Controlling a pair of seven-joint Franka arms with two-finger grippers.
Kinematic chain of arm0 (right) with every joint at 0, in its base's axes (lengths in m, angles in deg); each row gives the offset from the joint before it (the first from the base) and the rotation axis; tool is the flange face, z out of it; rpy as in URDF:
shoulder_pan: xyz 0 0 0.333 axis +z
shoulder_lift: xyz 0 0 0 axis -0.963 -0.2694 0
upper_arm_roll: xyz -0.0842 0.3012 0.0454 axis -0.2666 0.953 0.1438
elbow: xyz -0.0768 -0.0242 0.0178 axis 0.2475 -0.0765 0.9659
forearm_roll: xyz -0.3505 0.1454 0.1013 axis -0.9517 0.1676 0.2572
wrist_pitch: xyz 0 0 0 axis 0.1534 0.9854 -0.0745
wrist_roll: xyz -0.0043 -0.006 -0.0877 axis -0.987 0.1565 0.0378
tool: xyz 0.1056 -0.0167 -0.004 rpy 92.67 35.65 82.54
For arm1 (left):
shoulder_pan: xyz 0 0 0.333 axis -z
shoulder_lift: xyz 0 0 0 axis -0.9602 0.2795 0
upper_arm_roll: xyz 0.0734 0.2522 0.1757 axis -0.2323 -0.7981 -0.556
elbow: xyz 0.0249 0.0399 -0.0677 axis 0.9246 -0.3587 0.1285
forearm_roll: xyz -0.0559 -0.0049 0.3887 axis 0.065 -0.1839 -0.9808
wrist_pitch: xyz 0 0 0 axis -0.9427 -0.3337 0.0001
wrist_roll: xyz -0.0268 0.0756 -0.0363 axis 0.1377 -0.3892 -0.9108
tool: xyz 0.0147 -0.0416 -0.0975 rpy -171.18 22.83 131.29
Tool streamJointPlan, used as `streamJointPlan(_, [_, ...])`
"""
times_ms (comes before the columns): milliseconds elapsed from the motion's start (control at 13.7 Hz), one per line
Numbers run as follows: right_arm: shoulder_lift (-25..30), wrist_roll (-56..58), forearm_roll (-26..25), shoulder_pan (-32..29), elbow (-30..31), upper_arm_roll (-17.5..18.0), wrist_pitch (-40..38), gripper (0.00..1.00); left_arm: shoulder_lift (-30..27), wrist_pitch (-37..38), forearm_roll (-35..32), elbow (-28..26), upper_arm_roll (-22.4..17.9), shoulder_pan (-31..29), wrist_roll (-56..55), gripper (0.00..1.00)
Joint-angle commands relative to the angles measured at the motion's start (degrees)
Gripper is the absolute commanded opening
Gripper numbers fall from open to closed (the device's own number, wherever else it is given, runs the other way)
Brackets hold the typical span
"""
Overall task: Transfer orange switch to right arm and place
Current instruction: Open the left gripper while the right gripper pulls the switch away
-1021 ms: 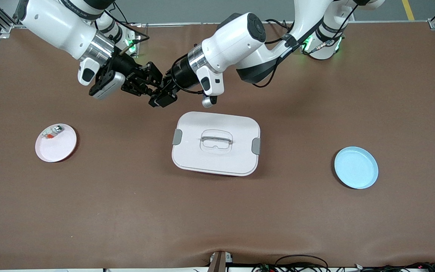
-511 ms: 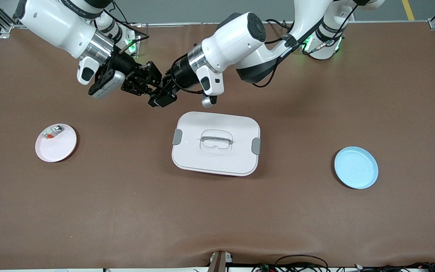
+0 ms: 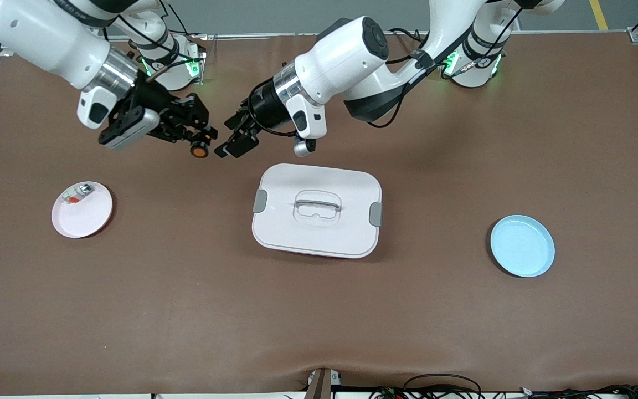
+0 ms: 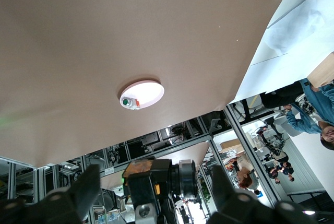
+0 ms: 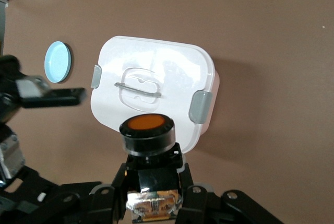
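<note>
The orange switch, a stubby black button with a round orange face, is clamped in my right gripper above bare table. In the right wrist view the orange switch juts out from between the fingers of my right gripper, orange face outward. My left gripper hangs open just beside it, apart from it, over the table close to the white box. In the left wrist view the orange switch shows farther off between the spread fingers of my left gripper, with neither finger touching it.
A white lidded box with a handle sits mid-table. A pink plate toward the right arm's end holds a small white-and-silver part. A light blue plate lies toward the left arm's end.
My left gripper has opened and let go of the switch. My right arm has drawn back toward its end of the table with the switch in its grip.
</note>
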Motion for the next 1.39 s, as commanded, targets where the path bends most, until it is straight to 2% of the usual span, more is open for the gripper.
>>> streamJointPlan(0, [-0.44, 0.39, -0.9, -0.56, -0.83, 0.59, -0.47, 0.0, -0.89, 0.99, -0.21, 0.09, -0.29, -0.45, 0.07, 1.0])
streamJointPlan(219, [-0.79, 2.32, -1.25, -1.96, -1.19, 0.59, -0.99, 0.0, -2.2, 1.34, -0.21, -0.52, -0.47, -1.06, 0.69, 1.0])
streamJointPlan(292, [-0.79, 2.41, -2.9, -2.4, -1.27, 0.59, -2.48, 0.0, -2.81, 1.78, -1.08, -0.7, -0.56, -1.59, 0.77, 1.0])
streamJointPlan(584, [-1.06, 2.41, -7.39, -5.12, -2.58, 0.59, -6.7, 0.0, -5.8, 10.54, -16.78, -0.97, -0.38, -2.39, 2.01, 1.0])
streamJointPlan(729, [-1.23, 2.24, -10.11, -6.27, -3.99, 0.59, -10.3, 0.0, -7.38, 15.3, -20.58, -0.97, -0.29, -2.47, 2.27, 1.0])
streamJointPlan(948, [-1.23, 2.32, -14.77, -8.2, -5.22, 0.59, -14.61, 0.0, -9.23, 21.36, -21.04, -0.79, -0.21, -3.7, 9.36, 1.0])
streamJointPlan(1313, [-1.67, 3.46, -22.51, -11.18, -7.86, 0.59, -20.15, 0.0, -13.27, 33.83, -20.77, -0.35, -0.12, -6.42, 28.16, 1.0])
